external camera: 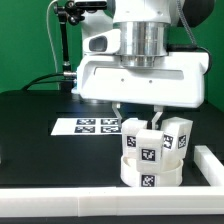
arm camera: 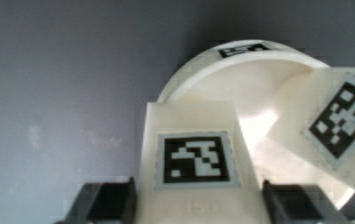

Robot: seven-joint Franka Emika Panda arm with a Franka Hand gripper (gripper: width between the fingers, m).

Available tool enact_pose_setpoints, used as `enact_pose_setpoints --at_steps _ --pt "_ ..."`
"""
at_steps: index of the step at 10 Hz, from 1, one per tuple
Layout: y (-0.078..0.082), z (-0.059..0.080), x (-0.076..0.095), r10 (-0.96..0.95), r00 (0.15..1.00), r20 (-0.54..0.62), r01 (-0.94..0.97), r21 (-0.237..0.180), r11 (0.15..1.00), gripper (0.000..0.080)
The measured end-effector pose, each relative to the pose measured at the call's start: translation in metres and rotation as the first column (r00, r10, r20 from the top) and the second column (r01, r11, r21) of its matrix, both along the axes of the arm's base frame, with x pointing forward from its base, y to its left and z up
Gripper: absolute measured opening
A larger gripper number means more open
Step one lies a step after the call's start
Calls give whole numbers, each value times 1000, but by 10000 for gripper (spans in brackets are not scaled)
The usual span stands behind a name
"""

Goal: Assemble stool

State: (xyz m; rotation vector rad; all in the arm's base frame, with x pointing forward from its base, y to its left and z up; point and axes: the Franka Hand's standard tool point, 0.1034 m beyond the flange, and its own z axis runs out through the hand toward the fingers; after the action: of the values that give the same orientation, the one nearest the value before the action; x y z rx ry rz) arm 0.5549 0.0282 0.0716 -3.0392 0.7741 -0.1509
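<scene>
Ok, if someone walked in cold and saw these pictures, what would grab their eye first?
Probably the big white gripper hanging low over the round white seat, its fingers reaching down among the tagged legs standing on the seat, on the black table. Next, the marker board, lying flat just behind the seat. The wrist view fills with the seat's curved wall and bold square tags.

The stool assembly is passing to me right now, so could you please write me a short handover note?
Gripper: above the stool, fingers either side of a white blocky tagged leg; it is clamped.
Parts: white round ring-like plastic seat sits on the black table, close to the white L-shaped rail. Legs stand up from the seat; at least two show in the exterior view, one at. The flat marker board lies behind.
Done: legs placed on the seat.
Left: confirm the leg count and that each is seated fully.
</scene>
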Motion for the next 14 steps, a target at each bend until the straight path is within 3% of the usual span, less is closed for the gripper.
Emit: enact_pose_setpoints --at_steps 6,14 --pt "2 0 1 -428 904 -6 427 81 901 338" --pt "7 1 2 -791 609 -65 790 145 596 338"
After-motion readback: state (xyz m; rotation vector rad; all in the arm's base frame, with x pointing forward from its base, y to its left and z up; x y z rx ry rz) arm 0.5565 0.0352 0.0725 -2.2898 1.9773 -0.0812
